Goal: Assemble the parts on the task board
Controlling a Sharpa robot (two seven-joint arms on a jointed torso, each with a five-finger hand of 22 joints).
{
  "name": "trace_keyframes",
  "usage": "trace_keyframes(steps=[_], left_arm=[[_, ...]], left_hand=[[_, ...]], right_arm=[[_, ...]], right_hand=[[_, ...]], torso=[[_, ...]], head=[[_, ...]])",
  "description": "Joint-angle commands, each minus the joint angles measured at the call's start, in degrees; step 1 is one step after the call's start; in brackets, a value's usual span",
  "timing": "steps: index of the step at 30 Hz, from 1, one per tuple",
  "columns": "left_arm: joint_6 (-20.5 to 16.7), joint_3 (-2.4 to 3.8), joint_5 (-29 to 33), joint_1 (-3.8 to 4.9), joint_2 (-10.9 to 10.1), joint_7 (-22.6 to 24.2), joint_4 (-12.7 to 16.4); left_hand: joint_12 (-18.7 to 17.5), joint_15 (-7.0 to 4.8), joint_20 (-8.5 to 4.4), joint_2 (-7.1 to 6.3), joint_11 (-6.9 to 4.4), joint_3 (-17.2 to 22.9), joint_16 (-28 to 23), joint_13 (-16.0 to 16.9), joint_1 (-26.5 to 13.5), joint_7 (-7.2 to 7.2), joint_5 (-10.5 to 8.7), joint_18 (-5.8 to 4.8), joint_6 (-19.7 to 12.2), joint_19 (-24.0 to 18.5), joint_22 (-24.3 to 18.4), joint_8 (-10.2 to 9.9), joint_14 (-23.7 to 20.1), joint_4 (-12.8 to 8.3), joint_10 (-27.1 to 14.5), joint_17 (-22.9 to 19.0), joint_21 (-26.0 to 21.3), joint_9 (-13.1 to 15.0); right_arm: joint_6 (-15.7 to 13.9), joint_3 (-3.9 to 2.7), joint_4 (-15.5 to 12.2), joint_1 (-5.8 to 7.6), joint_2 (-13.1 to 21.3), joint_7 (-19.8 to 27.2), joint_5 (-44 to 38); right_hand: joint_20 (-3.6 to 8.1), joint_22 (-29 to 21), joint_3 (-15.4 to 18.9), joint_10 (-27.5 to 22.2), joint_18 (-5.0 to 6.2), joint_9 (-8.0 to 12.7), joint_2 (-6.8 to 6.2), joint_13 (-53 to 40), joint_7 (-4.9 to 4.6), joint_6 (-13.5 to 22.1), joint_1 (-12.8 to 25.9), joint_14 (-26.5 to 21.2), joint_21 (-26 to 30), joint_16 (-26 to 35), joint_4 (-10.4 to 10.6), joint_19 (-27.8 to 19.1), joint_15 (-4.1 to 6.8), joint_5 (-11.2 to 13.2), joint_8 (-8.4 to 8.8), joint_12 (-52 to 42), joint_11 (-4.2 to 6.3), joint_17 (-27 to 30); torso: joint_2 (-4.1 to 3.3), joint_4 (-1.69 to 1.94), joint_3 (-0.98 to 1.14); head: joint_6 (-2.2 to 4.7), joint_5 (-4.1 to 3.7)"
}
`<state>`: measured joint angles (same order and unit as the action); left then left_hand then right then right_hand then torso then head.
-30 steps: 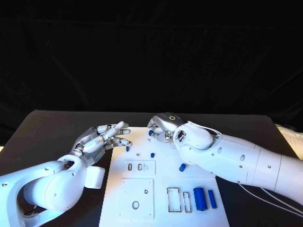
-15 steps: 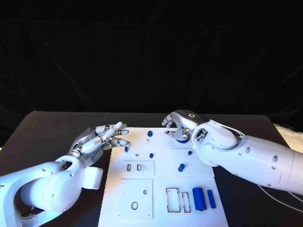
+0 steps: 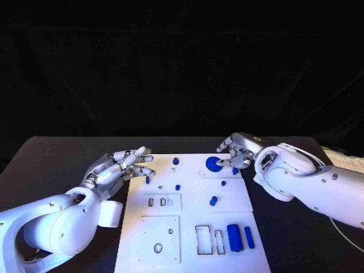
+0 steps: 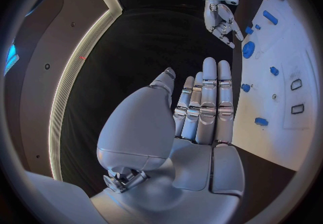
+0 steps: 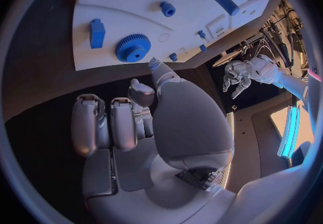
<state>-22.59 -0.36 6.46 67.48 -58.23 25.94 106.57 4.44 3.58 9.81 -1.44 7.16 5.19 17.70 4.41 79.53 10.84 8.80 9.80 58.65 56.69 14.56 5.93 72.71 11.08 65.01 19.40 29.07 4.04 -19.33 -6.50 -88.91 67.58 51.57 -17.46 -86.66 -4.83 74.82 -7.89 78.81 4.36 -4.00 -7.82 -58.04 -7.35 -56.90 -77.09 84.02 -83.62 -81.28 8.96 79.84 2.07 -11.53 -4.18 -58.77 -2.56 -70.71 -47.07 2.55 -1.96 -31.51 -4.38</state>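
- Task board: white plate at the table's middle, running to the near edge.
- Left hand: at the board's left edge, fingers spread, holding nothing.
- Right hand: at the board's far right corner, fingers curled in, empty.
- Blue gear: on the board's far right corner, just beside the right hand.
- Blue bars: on the board's near right part.

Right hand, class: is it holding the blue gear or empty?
Empty. The right hand sits beside the blue gear, which lies flat on the task board, fingers apart from it.
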Motion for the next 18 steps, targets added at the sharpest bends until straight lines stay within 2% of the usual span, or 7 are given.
trace_keyframes(steps=[1,11,18], left_arm=[[0.54,0.04,0.09,0.06,0.1,0.23,0.03],[0.57,0.03,0.09,0.06,0.16,0.19,-0.05],[0.59,0.03,0.09,0.06,0.17,0.16,-0.02]], left_hand=[[-0.13,0.18,0.09,-0.11,0.44,-0.06,0.21,-0.06,0.38,0.41,-0.17,0.41,0.06,-0.27,0.05,-0.29,-0.19,-0.37,-0.01,0.05,0.32,-0.07],[-0.13,0.18,0.09,-0.11,0.44,-0.06,0.21,-0.06,0.38,0.41,-0.17,0.41,0.06,-0.27,0.05,-0.29,-0.19,-0.37,-0.01,0.05,0.32,-0.07],[-0.13,0.18,0.09,-0.11,0.44,-0.06,0.21,-0.06,0.38,0.41,-0.17,0.41,0.06,-0.27,0.05,-0.29,-0.19,-0.37,-0.01,0.05,0.32,-0.07]], right_arm=[[4.44,-0.03,0.4,-0.04,-0.31,-3.16,0.16],[5.4,-0.03,1.98,-0.08,-2.24,-3.63,-0.81],[5.81,-0.02,3.51,-0.11,-3.54,-3.97,-1.52]], right_hand=[[0.03,0.43,0.99,-0.35,-1.23,0.05,0.05,-1.92,-0.38,0.07,-0.52,2.89,-0.41,-0.4,0.46,0.49,-0.51,-0.13,0.12,-1.38,0.01,-0.74],[-0.18,2.1,2.74,1.37,-1.54,0.01,0.71,-9.23,-0.47,-0.21,-2.07,3.24,-1.15,-1.69,2.09,1.38,-0.67,-0.09,-0.07,-7.53,-0.13,-3.22],[-0.23,2.72,3.09,2.05,-1.66,0.02,0.98,-11.46,-0.51,-0.3,-2.54,3.36,-1.42,-2.09,2.33,1.74,-0.72,-0.18,-0.1,-9.55,-0.18,-4.0]], torso=[[0.0,-0.02,-0.08],[-0.03,0.01,-0.08],[-0.03,0.09,-0.08]], head=[[-0.05,-0.05],[-0.13,-0.04],[-0.27,-0.13]])
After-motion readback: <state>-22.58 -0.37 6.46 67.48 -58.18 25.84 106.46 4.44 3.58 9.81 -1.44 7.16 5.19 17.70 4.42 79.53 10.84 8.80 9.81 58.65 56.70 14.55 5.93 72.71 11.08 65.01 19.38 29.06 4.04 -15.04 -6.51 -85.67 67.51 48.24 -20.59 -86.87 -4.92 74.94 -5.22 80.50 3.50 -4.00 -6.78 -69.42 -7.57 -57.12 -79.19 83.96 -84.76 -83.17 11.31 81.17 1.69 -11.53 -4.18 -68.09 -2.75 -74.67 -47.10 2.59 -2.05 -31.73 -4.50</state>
